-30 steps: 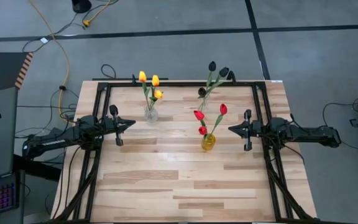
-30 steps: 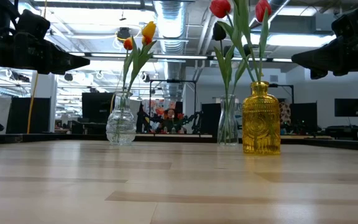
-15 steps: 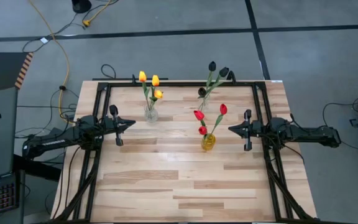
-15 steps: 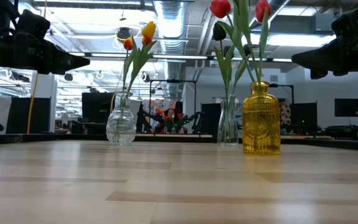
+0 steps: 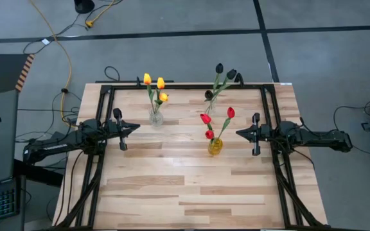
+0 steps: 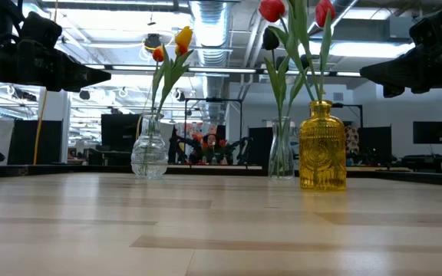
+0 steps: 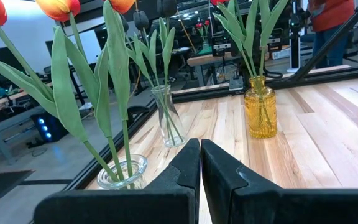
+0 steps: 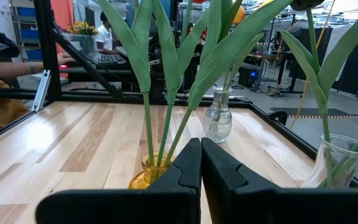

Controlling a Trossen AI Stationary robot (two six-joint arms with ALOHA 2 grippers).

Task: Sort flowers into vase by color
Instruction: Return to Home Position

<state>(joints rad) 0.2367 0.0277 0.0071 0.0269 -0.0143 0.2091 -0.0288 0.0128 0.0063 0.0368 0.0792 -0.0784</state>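
High: yellow tulips (image 5: 147, 79) in left clear vase (image 5: 155, 117), black tulips (image 5: 219, 67) in right clear vase (image 5: 209, 109), red tulips (image 5: 205, 119) in yellow vase (image 5: 215, 147); left pincer (image 5: 135, 128), right pincer (image 5: 238, 133) at desk (image 5: 172, 186) sides | Low: three vases upright | Wrists: both pincers closed tight, empty | Step: homing, sorting seems done | Next: only park arms, away from vases

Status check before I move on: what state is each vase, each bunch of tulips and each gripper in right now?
Left clear vase: upright, holds the yellow tulips.
Right clear vase: upright, holds the black tulips.
Yellow vase: upright, holds the red tulips.
Left gripper: shut, empty, over the table's left side.
Right gripper: shut, empty, over the table's right side.
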